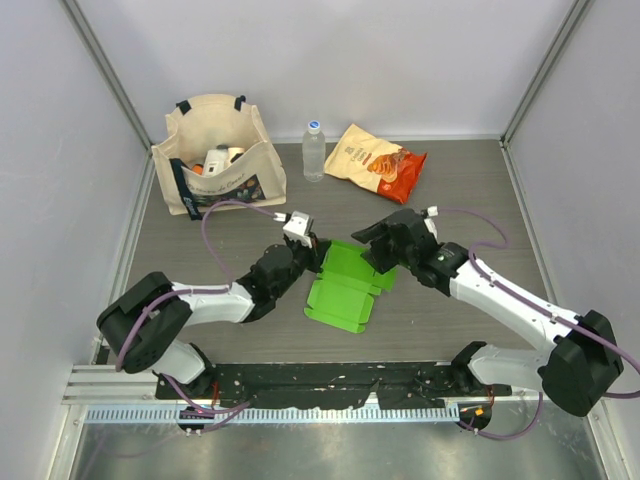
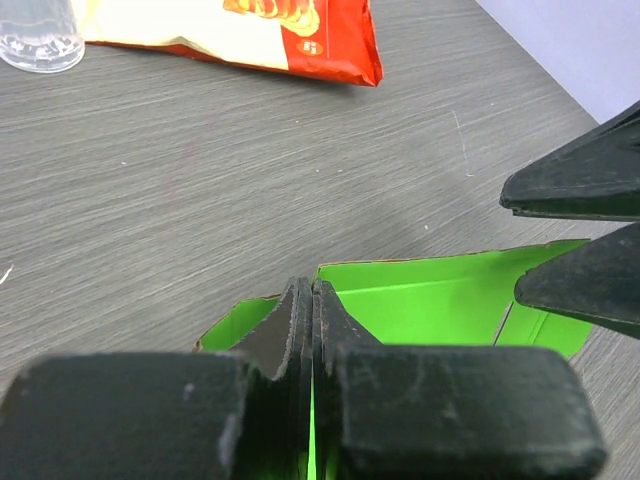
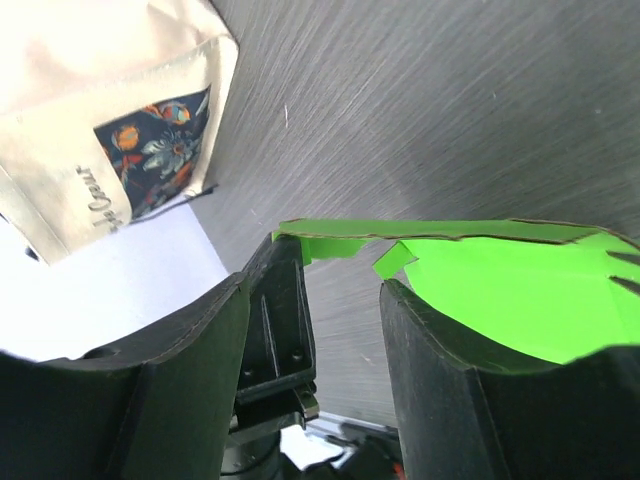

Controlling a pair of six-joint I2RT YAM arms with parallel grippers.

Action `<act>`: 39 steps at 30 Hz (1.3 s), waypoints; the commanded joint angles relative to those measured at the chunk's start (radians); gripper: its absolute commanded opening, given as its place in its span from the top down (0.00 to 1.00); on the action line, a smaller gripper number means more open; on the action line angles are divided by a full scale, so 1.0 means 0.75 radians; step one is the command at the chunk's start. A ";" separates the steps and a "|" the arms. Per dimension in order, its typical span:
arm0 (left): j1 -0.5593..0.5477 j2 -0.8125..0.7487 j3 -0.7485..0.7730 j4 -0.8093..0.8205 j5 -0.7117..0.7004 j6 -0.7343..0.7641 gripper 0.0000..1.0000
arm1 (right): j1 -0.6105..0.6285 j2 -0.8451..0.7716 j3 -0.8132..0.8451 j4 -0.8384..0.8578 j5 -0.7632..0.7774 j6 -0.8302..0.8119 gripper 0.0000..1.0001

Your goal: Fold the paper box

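Pressed tight, the left gripper (image 2: 308, 312) pinches one wall of the paper box (image 2: 430, 300) (green shows between its fingers); the right gripper (image 3: 340, 278) stands spread at the opposite edge, above the table (image 1: 460, 185).

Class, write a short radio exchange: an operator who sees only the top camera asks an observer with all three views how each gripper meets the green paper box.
Operator: From above, the left gripper hides its own tips at the paper box. Are they closed?
Observer: Yes. The left wrist view shows its fingers pressed together, seemingly on the box's near wall, with a green sliver between them.
Operator: And the right gripper?
Observer: Open. In the right wrist view its two fingers stand apart, and the box's raised edge shows in the gap.
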 commanded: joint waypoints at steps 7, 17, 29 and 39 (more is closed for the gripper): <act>-0.036 -0.047 -0.053 0.153 -0.070 0.075 1.00 | -0.058 -0.088 -0.244 0.294 -0.028 0.592 0.47; -0.069 -0.038 -0.067 0.208 -0.094 0.142 1.00 | -0.058 -0.027 -0.258 0.353 -0.063 0.706 0.55; -0.081 -0.063 -0.088 0.255 -0.113 0.202 1.00 | -0.060 -0.043 -0.370 0.388 -0.091 0.768 0.55; -0.102 -0.071 -0.104 0.259 -0.111 0.222 1.00 | -0.067 -0.027 -0.370 0.459 -0.097 0.772 0.67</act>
